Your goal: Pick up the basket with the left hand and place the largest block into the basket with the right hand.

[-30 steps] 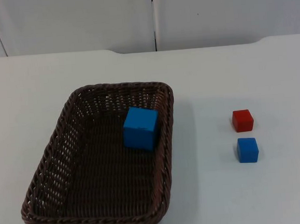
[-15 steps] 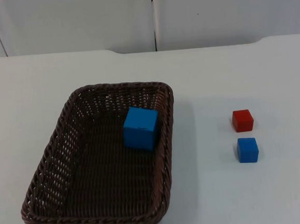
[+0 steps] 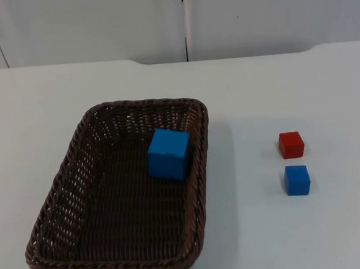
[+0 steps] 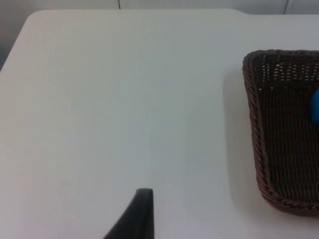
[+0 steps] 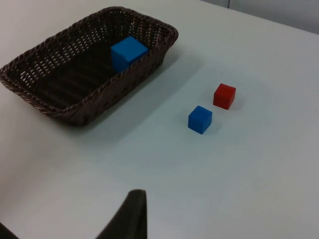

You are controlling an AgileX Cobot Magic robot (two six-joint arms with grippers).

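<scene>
A dark brown wicker basket [image 3: 198, 189] rests on the white table, left of centre. The largest block, a blue cube [image 3: 169, 153], lies inside it against the far right wall. From the left wrist view the basket [image 4: 251, 124] stands off to one side with a sliver of the blue cube [image 4: 315, 107]; my left gripper [image 4: 142, 214] hangs over bare table, well apart from it. My right gripper [image 5: 132, 214] is drawn back above the table, looking at the basket [image 5: 107, 99], the cube [image 5: 128, 52] in it and the small blocks.
A small red block [image 3: 291, 144] and a small blue block [image 3: 297, 179] sit close together on the table right of the basket, the red block [image 5: 225, 95] farther back than the blue one [image 5: 200, 119]. The grey partition wall [image 3: 183, 19] closes the far side.
</scene>
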